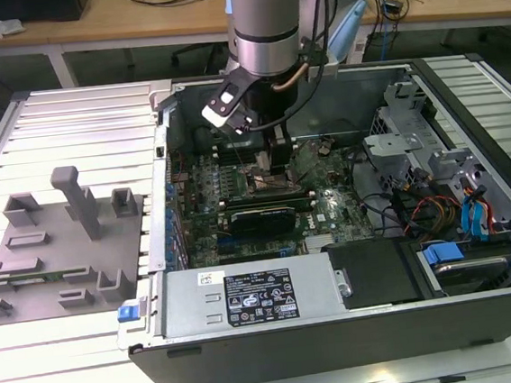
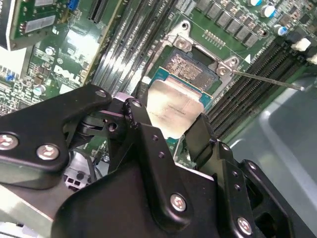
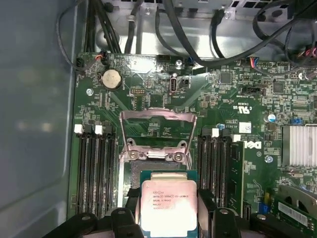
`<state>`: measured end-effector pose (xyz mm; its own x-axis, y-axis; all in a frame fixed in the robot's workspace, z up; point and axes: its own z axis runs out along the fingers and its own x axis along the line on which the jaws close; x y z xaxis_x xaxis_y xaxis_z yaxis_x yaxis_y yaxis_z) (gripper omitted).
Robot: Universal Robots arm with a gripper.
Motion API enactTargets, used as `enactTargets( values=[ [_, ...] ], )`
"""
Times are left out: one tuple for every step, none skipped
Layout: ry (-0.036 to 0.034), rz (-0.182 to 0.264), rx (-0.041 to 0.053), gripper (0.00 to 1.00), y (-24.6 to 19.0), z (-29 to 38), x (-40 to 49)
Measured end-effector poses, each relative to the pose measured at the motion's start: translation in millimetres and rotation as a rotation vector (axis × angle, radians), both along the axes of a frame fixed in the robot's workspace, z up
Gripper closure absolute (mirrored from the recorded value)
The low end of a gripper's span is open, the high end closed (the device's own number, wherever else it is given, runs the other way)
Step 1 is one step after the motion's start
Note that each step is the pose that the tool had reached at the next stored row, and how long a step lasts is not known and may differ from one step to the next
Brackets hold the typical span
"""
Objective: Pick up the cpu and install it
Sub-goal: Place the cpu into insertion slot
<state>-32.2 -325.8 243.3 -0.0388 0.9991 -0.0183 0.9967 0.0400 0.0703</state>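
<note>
Open case (image 1: pixel 359 331), gripper (image 2: pixel 169 124) holding cpu (image 3: pixel 168 206) flat

Socket (image 2: pixel 190 67): uncovered, open from above; gripper (image 2: pixel 167 116) gripping the cpu (image 2: pixel 174 101) hangs just over it.
Hinged frame (image 3: pixel 158 130): raised at one socket edge.
Memory slots (image 3: pixel 96 168): low, flanking both sides.
Lever (image 2: pixel 267 79): thin rod angled out across slots.

An open computer case (image 1: pixel 343 350) holds a green motherboard (image 3: pixel 225 101); a grey fixture (image 1: pixel 62 255) lies beside it.

Bright even room light; soft glare on cpu (image 3: pixel 168 206) lid
</note>
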Motion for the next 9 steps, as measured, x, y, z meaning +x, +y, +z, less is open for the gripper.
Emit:
enactTargets(
  values=[
    [0.0002, 0.001, -0.0127, 0.46, 2.1, -4.3, 0.0],
    [0.0001, 0.002, -0.0126, 0.46, 4.5, -7.8, 0.0],
    [0.0001, 0.001, -0.0126, 0.46, 10.1, -17.7, -0.8],
    [0.0000, 0.001, -0.0126, 0.46, 10.2, -19.9, -1.6],
    [0.0001, 0.001, -0.0126, 0.46, 10.3, -20.7, -1.9],
    [0.0001, 0.001, -0.0126, 0.46, 10.3, -21.6, -2.3],
    [0.0001, 0.001, -0.0126, 0.46, 10.3, -23.0, -2.8],
    [0.0001, 0.002, -0.0126, 0.46, 10.3, -24.0, -3.3],
    [0.0001, 0.001, -0.0126, 0.46, 10.3, -26.1, -4.1]
  ],
)
